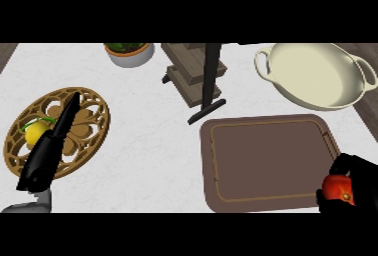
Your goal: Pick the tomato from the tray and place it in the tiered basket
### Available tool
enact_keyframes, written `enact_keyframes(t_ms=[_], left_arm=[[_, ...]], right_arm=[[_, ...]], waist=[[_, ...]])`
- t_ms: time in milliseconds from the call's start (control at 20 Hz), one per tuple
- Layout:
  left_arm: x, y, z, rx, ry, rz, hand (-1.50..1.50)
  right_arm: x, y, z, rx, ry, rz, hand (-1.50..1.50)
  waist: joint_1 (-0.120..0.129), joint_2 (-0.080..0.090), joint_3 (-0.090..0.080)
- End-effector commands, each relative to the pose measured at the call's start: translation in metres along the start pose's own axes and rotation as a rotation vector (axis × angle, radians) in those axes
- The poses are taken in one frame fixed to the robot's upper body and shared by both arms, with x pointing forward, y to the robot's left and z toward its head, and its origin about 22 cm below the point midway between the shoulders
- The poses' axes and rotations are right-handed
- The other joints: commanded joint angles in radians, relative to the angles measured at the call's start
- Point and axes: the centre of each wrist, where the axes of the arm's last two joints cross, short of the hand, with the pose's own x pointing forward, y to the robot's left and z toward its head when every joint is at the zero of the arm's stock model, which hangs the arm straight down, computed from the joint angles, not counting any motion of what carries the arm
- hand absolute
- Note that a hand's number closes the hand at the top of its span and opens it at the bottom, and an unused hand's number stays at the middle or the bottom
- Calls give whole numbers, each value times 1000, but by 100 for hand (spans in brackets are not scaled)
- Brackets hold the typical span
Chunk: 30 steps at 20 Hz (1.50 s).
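The red tomato [338,189] is at the lower right, just off the right rim of the brown tray [208,165], and my right hand [348,167] is curled round it. The tray's inside is bare. At the left lies the round wooden openwork trivet [88,107], with a yellow lemon [37,132] on it. My left hand [46,152] stands over the trivet's lower left part with its fingers straight, pointing up and away, beside the lemon.
A cream two-handled pot [317,75] sits at the back right. A dark wooden stepped rack with a black post [209,82] stands at the back middle, just behind the tray. A white plant pot [131,54] is at the back left.
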Motion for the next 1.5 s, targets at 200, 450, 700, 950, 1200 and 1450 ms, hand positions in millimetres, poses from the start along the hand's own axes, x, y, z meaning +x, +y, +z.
enact_keyframes(t_ms=[200, 450, 700, 950, 1200, 1450], left_arm=[[3, 1, 0, -16, -25, -1, 0], [8, -9, -3, -71, -51, 1, 0], [18, -9, -16, -85, -67, 14, 0], [20, -26, -12, -102, -80, 28, 0], [19, -19, -16, -109, -91, 17, 0], [22, -24, -27, -122, -95, 38, 0]], right_arm=[[19, -88, 50, -250, 410, -432, 150], [37, -130, 83, -355, 376, -382, 150], [64, -154, 73, -423, 291, -400, 150], [106, -183, 52, -480, 237, -429, 150], [144, -215, 36, -469, 221, -457, 150], [181, -258, 22, -469, 260, -475, 150]], waist=[[43, 1, -1], [103, 14, -4], [116, 15, -4], [146, 15, -4], [160, 15, -4], [163, 22, 0]])
